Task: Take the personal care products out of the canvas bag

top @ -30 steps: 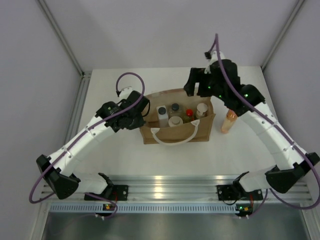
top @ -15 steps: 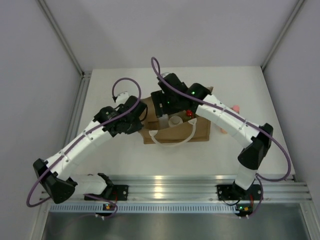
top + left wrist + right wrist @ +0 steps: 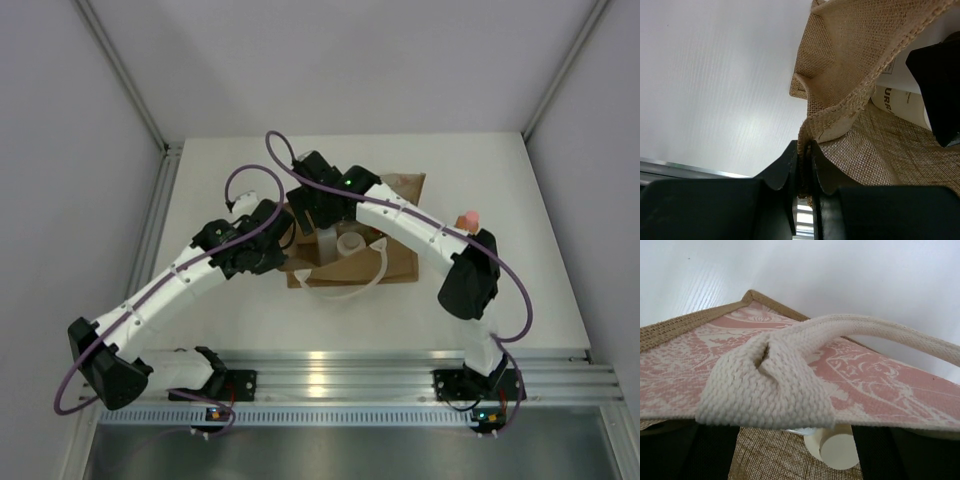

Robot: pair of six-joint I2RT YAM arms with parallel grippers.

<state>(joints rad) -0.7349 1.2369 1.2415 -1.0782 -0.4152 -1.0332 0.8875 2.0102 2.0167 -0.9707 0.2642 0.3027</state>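
Note:
The canvas bag (image 3: 400,265) stands mid-table with its white handle (image 3: 368,272) hanging at the front. My left gripper (image 3: 278,255) is shut on the bag's left rim, and the left wrist view shows the burlap edge (image 3: 807,131) pinched between the jaws. My right gripper (image 3: 310,218) is over the bag's left part, open. In the right wrist view its dark fingers (image 3: 710,452) stand apart on either side of the cream cylinder (image 3: 837,450), behind the handle (image 3: 770,385). The cream cylinder (image 3: 350,244) and a white bottle (image 3: 325,243) show inside the bag. The orange bottle with the pink cap (image 3: 466,218) stands right of the bag.
The right arm (image 3: 420,225) lies across the top of the bag and hides the other bottles. The bag's pink printed face (image 3: 880,380) fills the right wrist view. The table's metal rail (image 3: 330,370) runs along the near edge.
My right arm has swung from beside the orange bottle at the right, across the bag to its left part. The orange bottle stays on the table. The bag's handle has shifted.

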